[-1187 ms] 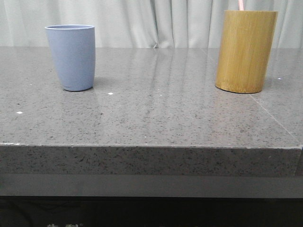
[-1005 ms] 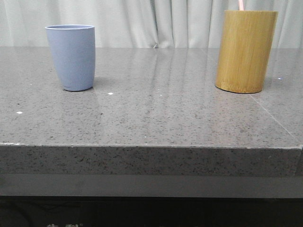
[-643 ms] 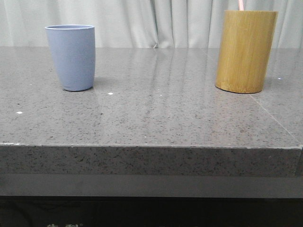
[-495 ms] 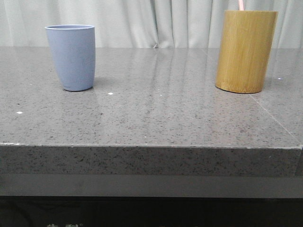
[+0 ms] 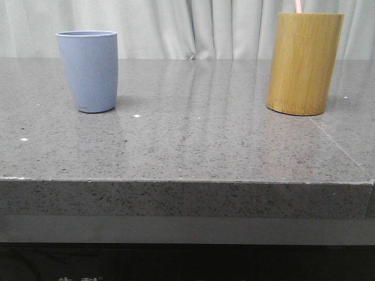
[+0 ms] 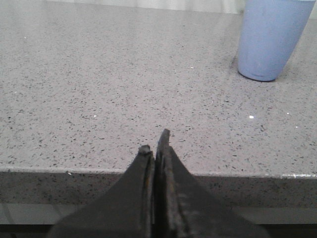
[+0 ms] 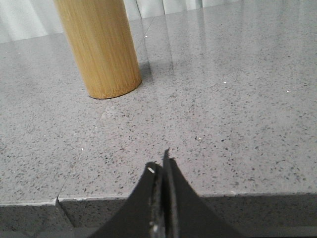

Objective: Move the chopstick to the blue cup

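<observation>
Pink chopstick (image 5: 298,6) inside bamboo holder (image 5: 304,63)

No change to report in front view across earlier pictures and now. Blue cup (image 5: 88,70), bamboo holder (image 5: 304,63) and pink chopstick (image 5: 298,6) tip poking from it sit at same spots on surface (image 5: 193,140). Nothing of mine has entered front view.
</observation>
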{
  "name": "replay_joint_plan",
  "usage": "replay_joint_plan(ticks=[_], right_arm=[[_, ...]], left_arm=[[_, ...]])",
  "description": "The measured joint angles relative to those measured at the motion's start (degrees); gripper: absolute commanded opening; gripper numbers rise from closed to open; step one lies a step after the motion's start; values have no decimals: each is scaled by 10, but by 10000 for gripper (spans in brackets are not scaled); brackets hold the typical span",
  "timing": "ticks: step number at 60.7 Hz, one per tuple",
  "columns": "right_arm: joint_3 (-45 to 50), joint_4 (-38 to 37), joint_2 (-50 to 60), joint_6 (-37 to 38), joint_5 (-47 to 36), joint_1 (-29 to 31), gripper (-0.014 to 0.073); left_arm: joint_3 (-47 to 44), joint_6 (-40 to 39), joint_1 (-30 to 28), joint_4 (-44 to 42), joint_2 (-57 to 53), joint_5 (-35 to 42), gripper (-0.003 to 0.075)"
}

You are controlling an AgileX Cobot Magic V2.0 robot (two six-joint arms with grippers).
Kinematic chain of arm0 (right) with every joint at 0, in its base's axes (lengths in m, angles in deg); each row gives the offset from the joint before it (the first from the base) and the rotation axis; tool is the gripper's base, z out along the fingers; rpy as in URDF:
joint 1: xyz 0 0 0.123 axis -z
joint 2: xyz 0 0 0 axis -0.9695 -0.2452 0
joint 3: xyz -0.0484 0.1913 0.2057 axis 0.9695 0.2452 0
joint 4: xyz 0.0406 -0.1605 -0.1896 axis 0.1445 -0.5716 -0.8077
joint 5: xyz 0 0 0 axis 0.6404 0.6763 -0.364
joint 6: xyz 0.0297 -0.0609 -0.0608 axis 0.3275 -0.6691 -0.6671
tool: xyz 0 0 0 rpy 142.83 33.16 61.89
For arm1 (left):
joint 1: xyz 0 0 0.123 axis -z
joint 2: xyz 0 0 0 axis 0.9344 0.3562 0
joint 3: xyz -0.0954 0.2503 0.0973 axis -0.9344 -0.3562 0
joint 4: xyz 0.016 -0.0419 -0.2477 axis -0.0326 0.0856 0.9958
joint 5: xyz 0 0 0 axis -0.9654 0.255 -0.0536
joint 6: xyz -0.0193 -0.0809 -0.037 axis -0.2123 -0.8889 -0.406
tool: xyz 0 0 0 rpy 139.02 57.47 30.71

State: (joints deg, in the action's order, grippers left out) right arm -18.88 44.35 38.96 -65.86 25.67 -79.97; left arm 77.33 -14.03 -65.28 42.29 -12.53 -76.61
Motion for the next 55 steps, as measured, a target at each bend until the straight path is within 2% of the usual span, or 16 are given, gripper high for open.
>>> replay_joint_plan(ticks=[55], right_arm=[[0,0,0,0,0,0,-66]], left_arm=[[0,0,0,0,0,19,-18]])
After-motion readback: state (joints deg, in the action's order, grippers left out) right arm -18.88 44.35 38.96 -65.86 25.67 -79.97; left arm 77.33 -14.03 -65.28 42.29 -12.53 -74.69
